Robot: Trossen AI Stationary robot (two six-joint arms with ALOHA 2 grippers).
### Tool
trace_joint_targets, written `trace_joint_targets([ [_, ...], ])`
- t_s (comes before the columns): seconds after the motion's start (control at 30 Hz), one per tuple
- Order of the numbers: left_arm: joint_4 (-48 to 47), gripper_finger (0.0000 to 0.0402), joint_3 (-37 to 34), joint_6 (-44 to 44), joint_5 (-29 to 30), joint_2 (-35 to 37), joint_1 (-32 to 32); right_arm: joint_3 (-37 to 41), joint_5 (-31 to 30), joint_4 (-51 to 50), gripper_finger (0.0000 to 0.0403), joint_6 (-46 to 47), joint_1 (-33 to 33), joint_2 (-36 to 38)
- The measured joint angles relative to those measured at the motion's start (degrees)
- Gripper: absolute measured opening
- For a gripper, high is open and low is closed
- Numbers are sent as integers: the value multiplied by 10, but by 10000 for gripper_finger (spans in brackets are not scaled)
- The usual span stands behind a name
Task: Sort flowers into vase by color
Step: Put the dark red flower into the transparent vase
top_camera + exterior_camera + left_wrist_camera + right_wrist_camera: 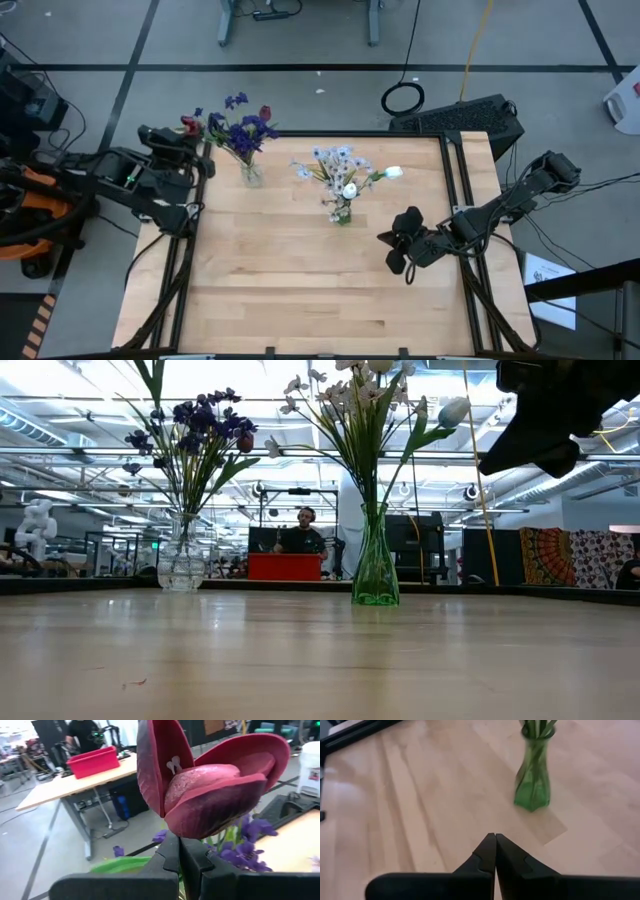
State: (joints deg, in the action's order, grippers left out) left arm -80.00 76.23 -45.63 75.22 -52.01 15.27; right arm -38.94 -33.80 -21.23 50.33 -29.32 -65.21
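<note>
Left gripper (179,851): jaws pressed together on the stem of a dark red tulip (210,775), the open bloom standing just above the fingertips; the arm hangs at the table's far left corner, beside the clear vase (251,174).
Red tulip: held right by the purple-blue flowers (243,128), whose clusters show just beyond the jaws.
Clear vase: near the table's far left edge, upright, holding the purple-blue flowers and a dark bud among them.
Right gripper (495,851): jaws pressed together on nothing, hanging over bare table (300,290) on the right side, pointing toward the green vase (533,782) and well apart from it.
Green vase: upright at the table's middle far part, holding the white flowers (335,165) and a white tulip bud (393,172) leaning right.
Beyond the table: a red bin (94,761) on another bench, a person (303,532) seated behind it.
</note>
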Motion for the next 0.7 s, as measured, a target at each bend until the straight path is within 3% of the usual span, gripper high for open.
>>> trace_joint_targets([
  [0.13, 0, 1, 0, 0, 1, -8, -18, 0, -25, 0, 0, 0, 2, 0],
  [0.7, 19, 1, 0, 10, 7, -66, -84, 0, -23, 0, 0, -1, 16, 0],
])
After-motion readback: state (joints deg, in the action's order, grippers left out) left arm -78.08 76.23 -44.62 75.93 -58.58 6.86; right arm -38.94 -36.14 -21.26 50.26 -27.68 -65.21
